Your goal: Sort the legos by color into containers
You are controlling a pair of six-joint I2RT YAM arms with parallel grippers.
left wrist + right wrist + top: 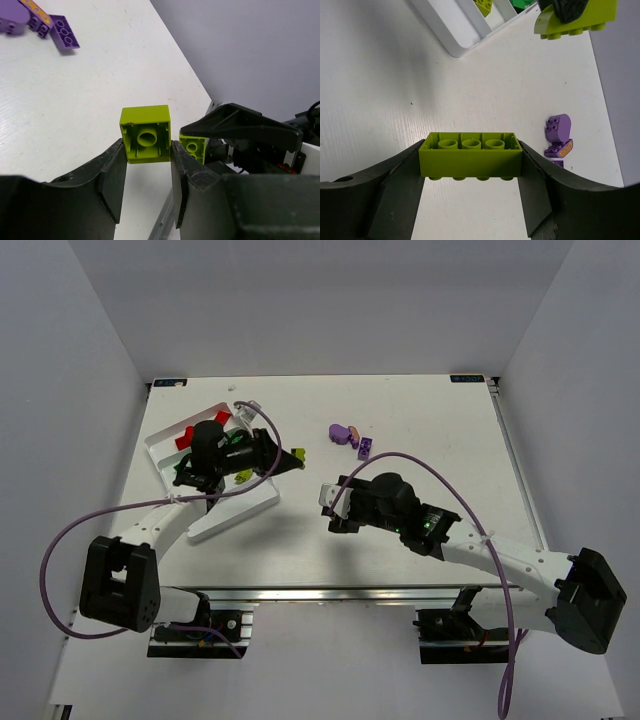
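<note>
While the small square yellow-green plastic brick [145,127] is clamped by two opposite walls between the fingers of the left gripper [147,147], hollow underside facing the wrist camera, it hangs just off the right-hand side of the white ridged plastic tray [235,515], over the white table [420,400] rather than over any compartment. A long yellow-green plastic brick [470,155] is likewise grasped, end to end and underside up, in the widely spread fingers of the right gripper [471,167], which hovers near the tray's near corner but apart from it. Inside the tray, red plastic bricks [185,437] lie toward the far-left side, and loose yellow-green pieces [243,477] mark the compartment nearest the left gripper. The step in hand appears to be delivery of both held bricks to that yellow-green compartment. It is best done one arm at a time, since the two grippers hang close together beside the same edge. The left brick should be carried squarely over the channel, lowered until it is between the ridges, and only then let go, so that it cannot bounce across a divider. The long brick probably needs its length turned along the channel first. A cluster of purple plastic bricks [350,435] waits well apart on the table.
</note>
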